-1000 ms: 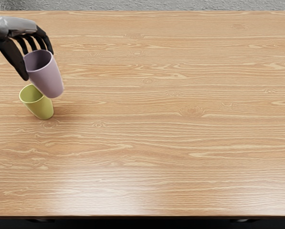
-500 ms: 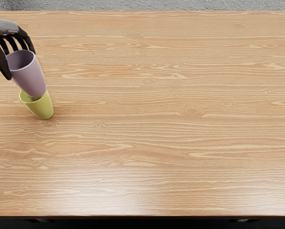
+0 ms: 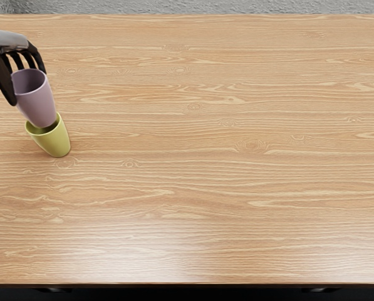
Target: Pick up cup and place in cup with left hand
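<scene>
1. Nearest my view, the table [image 3: 212,163] stretches away from the fingers, its glossy wood likely to offer the lower cup little grip if I nudge it.
2. Farther in, the green cup [image 3: 56,142] stands upright below the fingers. I take it for a light, stiff thing that would skid or tip under a sideways push, so I'd press only straight down.
3. Next, the mauve cup [image 3: 39,108] hangs under the fingers, its foot at the green cup's mouth. I can't tell whether it is inside or just above. Its smooth, tapering wall looks rigid and hollow, probably light; the taper should help it nest but could let it slip downward through a slack hold.
4. Farthest, my left hand has the mauve cup gripped near its rim, thumb on one side, the other fingers [image 3: 38,61] at the far side. That's the right place to hold: high up, leaving the lower wall free to enter. I'd squeeze gently, centre the foot, lower, then release.
</scene>
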